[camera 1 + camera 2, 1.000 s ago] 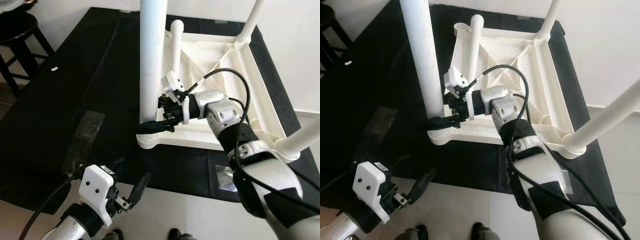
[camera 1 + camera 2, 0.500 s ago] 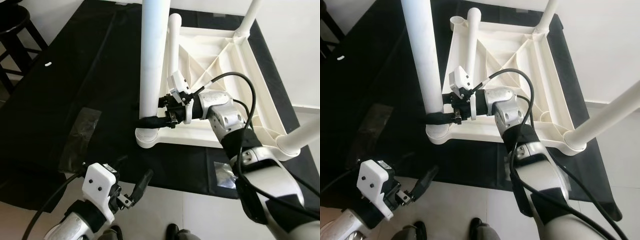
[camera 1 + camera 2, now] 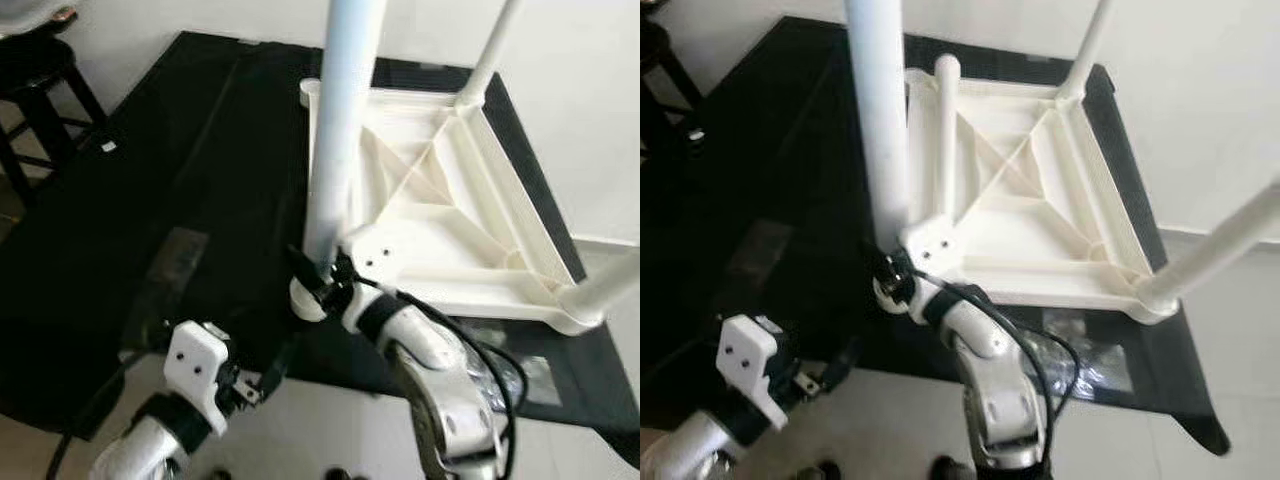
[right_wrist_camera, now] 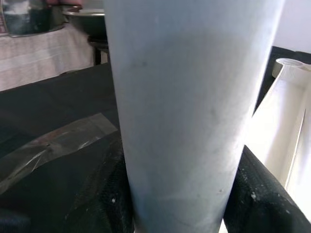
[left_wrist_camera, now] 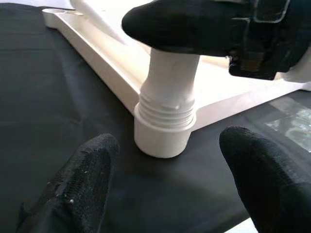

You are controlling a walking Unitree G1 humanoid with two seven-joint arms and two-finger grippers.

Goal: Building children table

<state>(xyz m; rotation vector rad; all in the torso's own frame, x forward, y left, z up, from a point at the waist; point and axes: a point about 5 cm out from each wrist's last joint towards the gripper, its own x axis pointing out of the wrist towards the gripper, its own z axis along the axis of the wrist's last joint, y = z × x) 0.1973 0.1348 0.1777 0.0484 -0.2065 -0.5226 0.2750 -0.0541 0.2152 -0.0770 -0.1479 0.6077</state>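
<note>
right pincer (image 3: 318, 285) blocks leg (image 3: 340, 140) base; black mat (image 3: 150, 200) leftward open

head pair overhead, wrist views near table leg (image 5: 167, 92)

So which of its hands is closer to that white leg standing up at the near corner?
The right. The right hand clamps the leg just above its socket. The left hand hangs open over the black mat, short of the leg and not touching it.

R hand (image 3: 318, 283) reaches fwd, fingers clamped tight; L hand (image 3: 262, 375) held low, fingers spread apart.
</note>
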